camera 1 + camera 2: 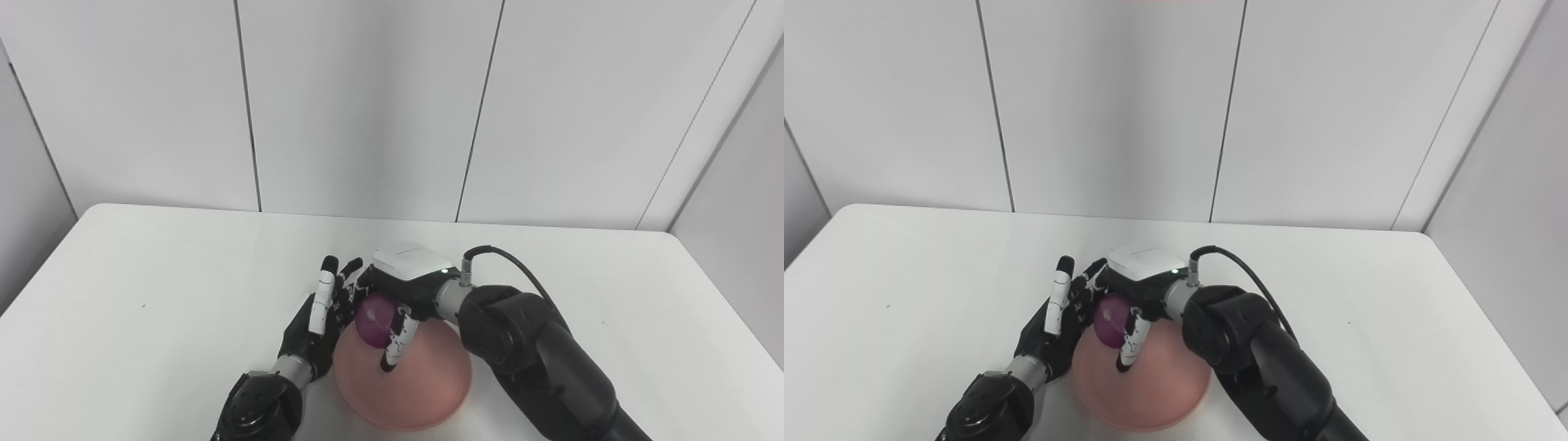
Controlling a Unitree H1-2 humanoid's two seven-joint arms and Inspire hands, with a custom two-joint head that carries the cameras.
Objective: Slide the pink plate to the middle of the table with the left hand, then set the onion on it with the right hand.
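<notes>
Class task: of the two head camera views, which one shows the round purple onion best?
The left eye view, narrowly. There the round purple onion appears slightly larger, gripped by the right robot hand above the pink round plate. The right eye view shows the same onion equally unhidden, only a little smaller.

Both views are taken from the robot's head, set high above the near edge of the table (pixel 153 257) and angled downward and forward toward the panelled wall (pixel 367 104). The two cameras sit side by side, the right eye view slightly offset from the left eye view. Each frames the table top up to its far edge, the near edge cut off, with both arms entering from the bottom edge, close to the lens. Shared area: nearly the whole table, the wall (pixel 1108 104), and the pink plate (pixel 1157 392) near bottom centre.
</notes>
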